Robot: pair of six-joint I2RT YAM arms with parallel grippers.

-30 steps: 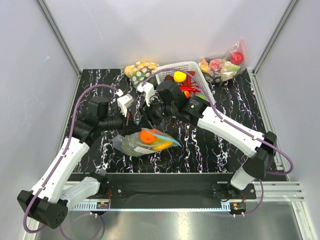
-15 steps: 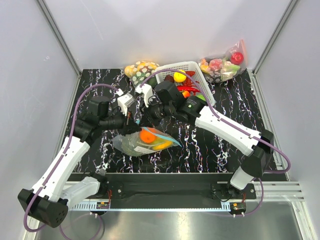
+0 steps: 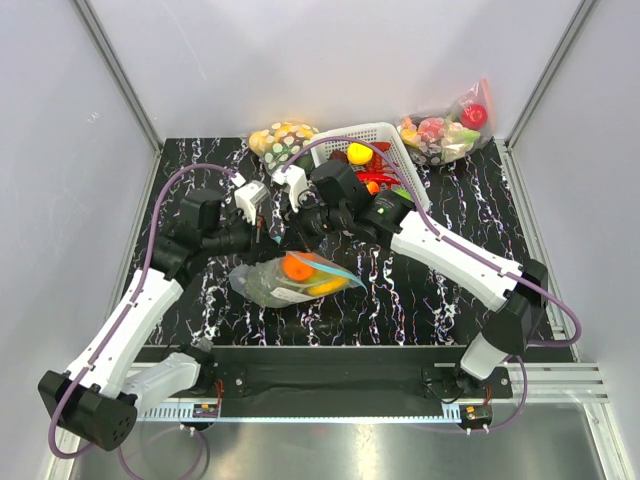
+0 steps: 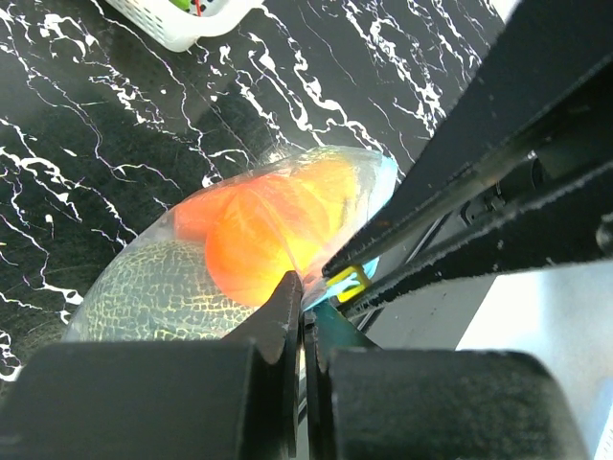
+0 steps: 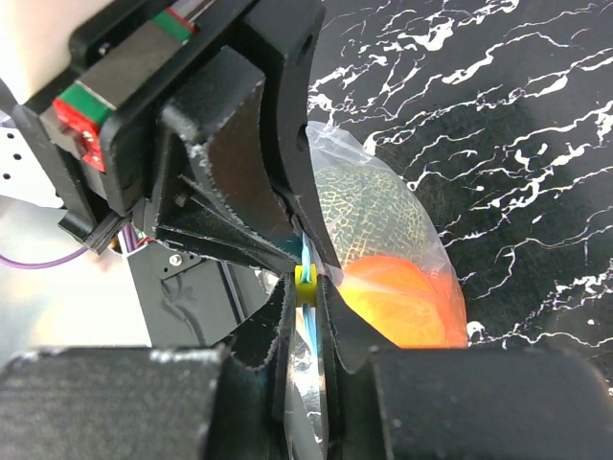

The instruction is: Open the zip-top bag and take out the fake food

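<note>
Clear crinkly zip-top bag around netted green ball, smooth orange fruit

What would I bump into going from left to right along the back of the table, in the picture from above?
bag of yellow-and-white spotted things → white basket → bag with the red apple
</note>
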